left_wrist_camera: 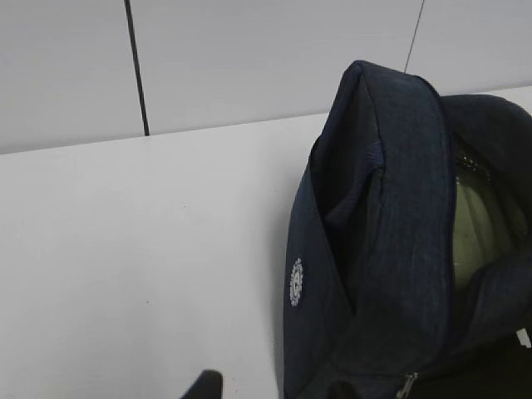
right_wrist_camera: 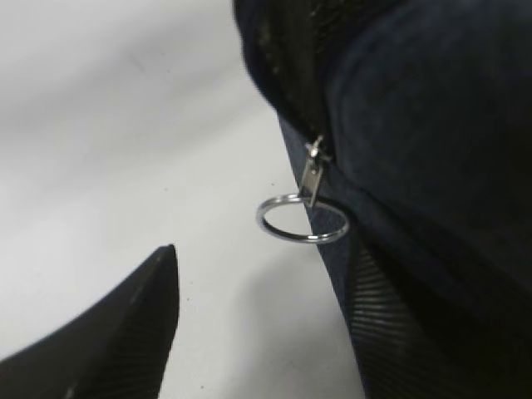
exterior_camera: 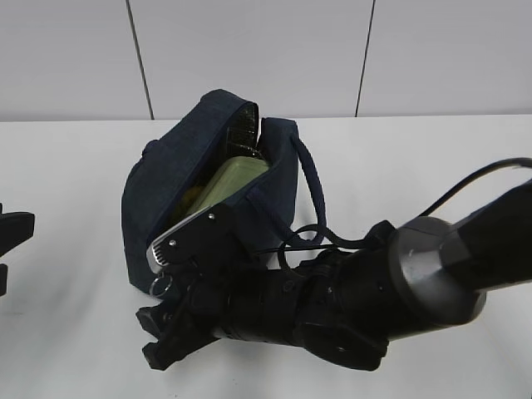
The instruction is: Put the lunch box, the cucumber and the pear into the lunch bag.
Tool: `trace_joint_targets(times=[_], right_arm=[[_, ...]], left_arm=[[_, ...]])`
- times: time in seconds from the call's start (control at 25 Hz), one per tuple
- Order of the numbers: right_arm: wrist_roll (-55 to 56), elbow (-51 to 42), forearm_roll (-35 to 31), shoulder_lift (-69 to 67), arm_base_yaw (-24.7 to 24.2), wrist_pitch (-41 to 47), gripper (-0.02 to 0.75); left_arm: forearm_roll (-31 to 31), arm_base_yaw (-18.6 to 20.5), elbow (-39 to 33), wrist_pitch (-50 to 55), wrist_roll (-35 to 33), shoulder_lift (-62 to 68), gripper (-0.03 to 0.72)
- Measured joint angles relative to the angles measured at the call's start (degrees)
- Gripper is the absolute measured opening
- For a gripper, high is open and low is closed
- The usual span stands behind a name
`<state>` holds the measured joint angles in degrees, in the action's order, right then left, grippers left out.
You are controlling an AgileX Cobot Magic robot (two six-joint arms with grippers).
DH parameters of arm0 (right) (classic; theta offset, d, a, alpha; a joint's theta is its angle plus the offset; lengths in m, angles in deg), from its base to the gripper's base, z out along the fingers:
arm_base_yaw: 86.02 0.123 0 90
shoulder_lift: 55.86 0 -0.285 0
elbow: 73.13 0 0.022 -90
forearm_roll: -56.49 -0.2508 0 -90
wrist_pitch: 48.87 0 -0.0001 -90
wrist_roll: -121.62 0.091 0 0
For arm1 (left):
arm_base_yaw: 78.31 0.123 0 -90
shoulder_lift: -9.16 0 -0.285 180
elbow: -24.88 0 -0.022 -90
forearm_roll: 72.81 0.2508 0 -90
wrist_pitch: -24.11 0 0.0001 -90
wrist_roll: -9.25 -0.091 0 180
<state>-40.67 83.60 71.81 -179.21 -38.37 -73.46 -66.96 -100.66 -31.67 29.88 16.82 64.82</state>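
Note:
The navy lunch bag (exterior_camera: pixel 170 179) stands open-topped at the table's middle. Inside, the lunch box's sage-green lid (exterior_camera: pixel 234 179) shows, with a yellow bit of the pear (exterior_camera: pixel 193 197) to its left and a dark glossy shape, apparently the cucumber (exterior_camera: pixel 246 131), behind it. My right gripper (exterior_camera: pixel 155 337) is at the bag's near bottom corner. In the right wrist view it (right_wrist_camera: pixel 258 332) is open, with the silver ring pull (right_wrist_camera: pixel 301 218) just ahead of its fingers; the right finger lies against the bag (right_wrist_camera: pixel 432 125). My left gripper (exterior_camera: pixel 10 241) is partly open at the far left edge.
The bag's padded loop handle (exterior_camera: pixel 312 187) hangs down its right side, over my right arm (exterior_camera: pixel 374 299). The left wrist view shows the bag's side with a white round logo (left_wrist_camera: pixel 296 282) and the green lid (left_wrist_camera: pixel 478 224). A white wall stands behind the table.

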Motion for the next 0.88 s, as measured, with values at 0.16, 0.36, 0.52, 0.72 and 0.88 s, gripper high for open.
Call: trace_joint_targets(times=[0.16, 0.36, 0.52, 0.72, 0.88], right_arm=[[0.0, 0.0, -1.0, 0.0, 0.0, 0.0, 0.498], [0.0, 0.0, -1.5, 0.0, 0.0, 0.1, 0.498], [0.0, 0.0, -1.7, 0.0, 0.0, -0.8, 0.498], [0.0, 0.0, -1.9, -0.5, 0.0, -2.6, 0.498], [0.0, 0.0, -2.0, -0.9, 0.0, -3.3, 0.498]], left_arm=[[0.0, 0.0, 0.0, 0.0, 0.0, 0.0, 0.237], [0.0, 0.0, 0.0, 0.0, 0.0, 0.0, 0.238], [0.0, 0.0, 0.0, -0.4, 0.0, 0.0, 0.238], [0.0, 0.0, 0.0, -0.5, 0.0, 0.0, 0.238], [0.0, 0.0, 0.0, -0.5, 0.0, 0.0, 0.238]])
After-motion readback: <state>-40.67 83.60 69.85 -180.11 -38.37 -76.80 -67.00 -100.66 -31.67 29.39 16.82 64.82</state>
